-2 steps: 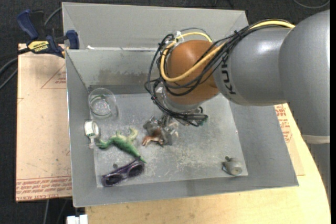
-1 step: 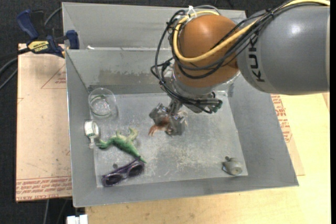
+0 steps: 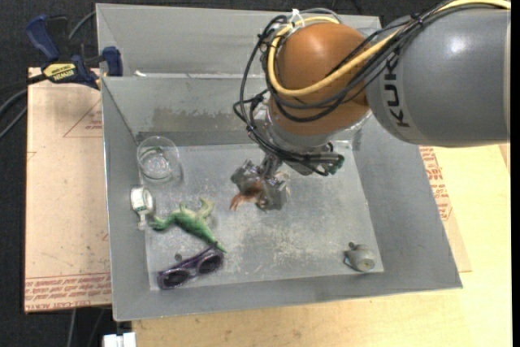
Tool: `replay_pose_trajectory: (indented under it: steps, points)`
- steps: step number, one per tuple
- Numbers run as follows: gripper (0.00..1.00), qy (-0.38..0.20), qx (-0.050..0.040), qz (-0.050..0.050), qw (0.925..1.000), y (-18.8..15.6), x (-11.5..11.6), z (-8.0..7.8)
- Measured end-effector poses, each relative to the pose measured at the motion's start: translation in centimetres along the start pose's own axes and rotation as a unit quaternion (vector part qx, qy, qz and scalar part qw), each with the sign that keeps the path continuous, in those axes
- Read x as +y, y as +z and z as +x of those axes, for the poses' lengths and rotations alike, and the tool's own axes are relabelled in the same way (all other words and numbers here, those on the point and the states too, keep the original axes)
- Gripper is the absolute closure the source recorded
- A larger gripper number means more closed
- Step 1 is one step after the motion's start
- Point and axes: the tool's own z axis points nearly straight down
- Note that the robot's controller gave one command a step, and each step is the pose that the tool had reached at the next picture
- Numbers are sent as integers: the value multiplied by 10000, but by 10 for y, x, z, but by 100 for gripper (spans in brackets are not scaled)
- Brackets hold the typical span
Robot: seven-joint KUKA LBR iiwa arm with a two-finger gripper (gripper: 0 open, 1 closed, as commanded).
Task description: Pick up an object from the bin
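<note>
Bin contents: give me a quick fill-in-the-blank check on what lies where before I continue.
The sunglasses near the front-left corner of the bin are ___ in colour.
The toy lizard just behind them is ___.
In the camera view, the clear cup stands on the bin's ___ side.
The small grey thing lies alone near the front-___ corner.
Missing words: purple, green, left, right.

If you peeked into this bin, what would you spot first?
The big grey robot arm with its round orange cover catches the eye first. It reaches in from the right, and its gripper hangs low over the middle of the bin, beside a small orange-brown thing. Next come the green toy lizard and the purple sunglasses at the front left.
</note>
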Motion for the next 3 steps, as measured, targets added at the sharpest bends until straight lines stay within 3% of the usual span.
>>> replay_pose_trajectory:
  steps: [1, 3]
  points:
    - [100, 141, -17, -4, 9999, 107, -26, -32]
    - [100, 145, -14, -7, 9999, 108, -26, -32]
